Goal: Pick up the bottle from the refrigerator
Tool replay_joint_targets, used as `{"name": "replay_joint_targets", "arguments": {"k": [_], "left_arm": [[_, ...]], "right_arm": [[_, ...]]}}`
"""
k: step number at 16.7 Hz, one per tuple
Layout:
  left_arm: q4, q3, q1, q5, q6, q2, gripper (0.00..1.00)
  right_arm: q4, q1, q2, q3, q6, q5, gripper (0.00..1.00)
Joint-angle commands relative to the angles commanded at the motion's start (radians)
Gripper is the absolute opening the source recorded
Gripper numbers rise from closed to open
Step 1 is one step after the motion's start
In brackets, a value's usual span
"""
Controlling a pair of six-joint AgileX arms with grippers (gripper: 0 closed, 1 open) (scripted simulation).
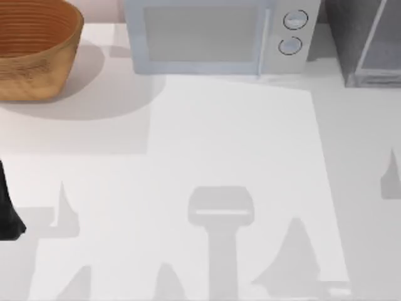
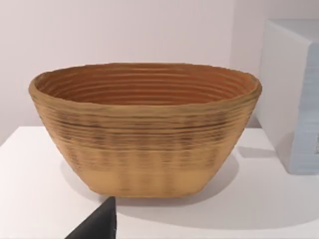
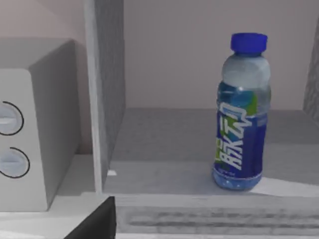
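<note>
Left arm [image 1: 7, 213] sitting at the table's [image 1: 238, 144] left edge, fingers can't tell. Basket [image 1: 31, 50] back left, microwave [image 1: 213, 34] mid-back. Refrigerator [image 1: 369, 44] back right, open. Bottle [image 3: 241, 112] standing upright inside it, long axis vertical, blue cap pointing up. Right fingers can't tell.

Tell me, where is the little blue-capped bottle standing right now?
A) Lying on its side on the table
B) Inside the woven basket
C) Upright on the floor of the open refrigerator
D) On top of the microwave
C: the right wrist view shows the bottle upright on the grey floor inside the refrigerator, beside the microwave, not in the basket.
</note>
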Motion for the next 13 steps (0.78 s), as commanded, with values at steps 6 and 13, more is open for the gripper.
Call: {"name": "replay_joint_targets", "arguments": {"k": [6,13], "left_arm": [[0.0,0.0,0.0,0.0,0.0,0.0,1.0],[0.0,0.0,0.0,0.0,0.0,0.0,1.0]], "right_arm": [[0.461,-0.157,0.537,0.043,0.008,-0.151,1.0],[0.793,-0.265,0.897,0.084,0.013,-0.254,1.0]]}}
